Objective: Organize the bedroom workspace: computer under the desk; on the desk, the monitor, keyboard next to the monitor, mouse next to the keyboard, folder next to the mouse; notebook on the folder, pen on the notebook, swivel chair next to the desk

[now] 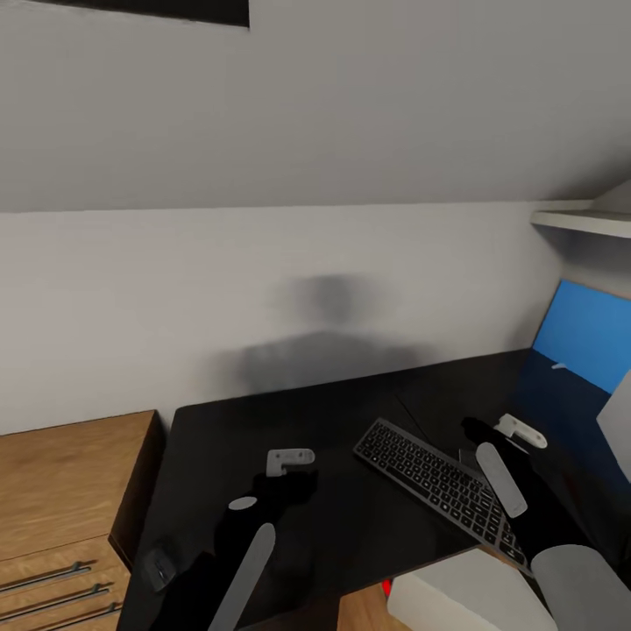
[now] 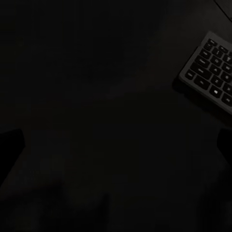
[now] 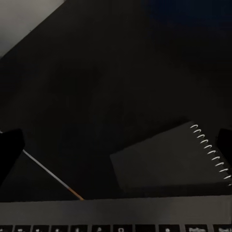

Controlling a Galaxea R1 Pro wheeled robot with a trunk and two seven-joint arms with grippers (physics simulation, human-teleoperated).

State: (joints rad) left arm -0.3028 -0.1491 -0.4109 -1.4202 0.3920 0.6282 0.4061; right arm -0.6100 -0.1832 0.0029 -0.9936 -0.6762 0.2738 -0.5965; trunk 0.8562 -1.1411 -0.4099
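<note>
The keyboard (image 1: 438, 482) lies at an angle on the glossy black desk (image 1: 350, 412), near its front edge. My left gripper (image 1: 287, 487) hovers open over bare desk left of it, and one keyboard corner (image 2: 212, 72) shows past its dark fingertips (image 2: 10, 145). My right gripper (image 1: 484, 435) hangs open just behind the keyboard, above the dark spiral notebook (image 3: 169, 162) and the thin pen (image 3: 48, 171), both lying on the desk. A small dark mouse (image 1: 160, 568) rests at the desk's left front corner. The white computer (image 1: 464, 596) stands under the desk edge.
A light wooden drawer unit (image 1: 61, 499) adjoins the desk's left end. A blue wall panel (image 1: 583, 342) and a white shelf (image 1: 583, 221) are at the right. A light grey slab (image 1: 618, 425) at the right edge may be the monitor's back. The sloped ceiling hangs low over the desk.
</note>
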